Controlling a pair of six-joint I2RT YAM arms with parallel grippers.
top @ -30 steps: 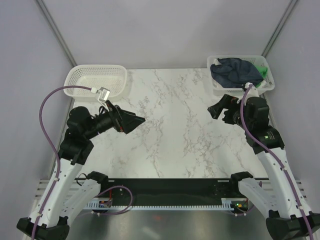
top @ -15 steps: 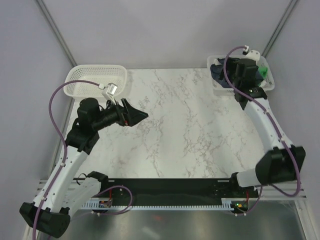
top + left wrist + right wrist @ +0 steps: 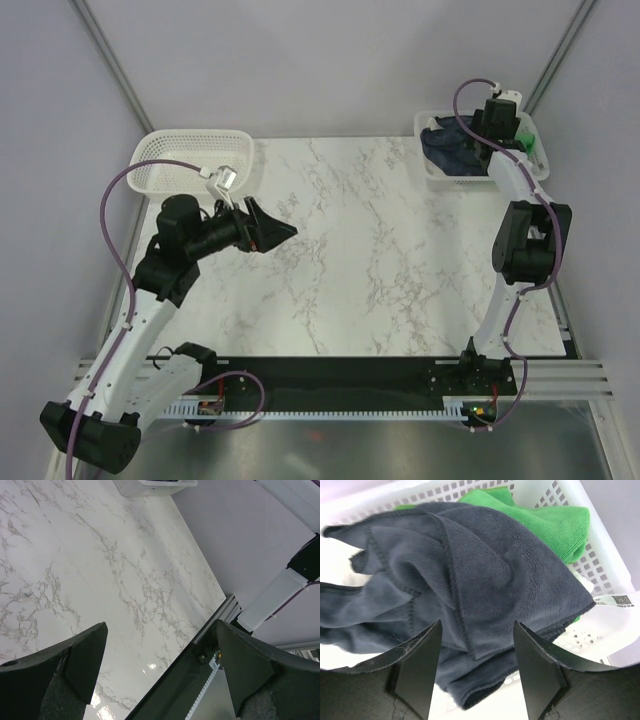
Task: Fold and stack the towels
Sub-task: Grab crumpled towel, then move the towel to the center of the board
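— Marble bench [image 3: 350,260], basket [image 3: 434,182] at one o'clock: the navy towel [image 3: 485,575] lies heaped inside, over the green towel [image 3: 555,522].

— So the right pincer [image 3: 477,630], jaws apart above it, should pinch one navy fold deep, not the green. The left pincer [image 3: 161,625] hangs spread at nine o'clock.

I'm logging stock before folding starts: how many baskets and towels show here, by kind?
Baskets: 2, left basket, right basket
Towels: 3, navy towel, green towel, white towel partly showing
Total: 5
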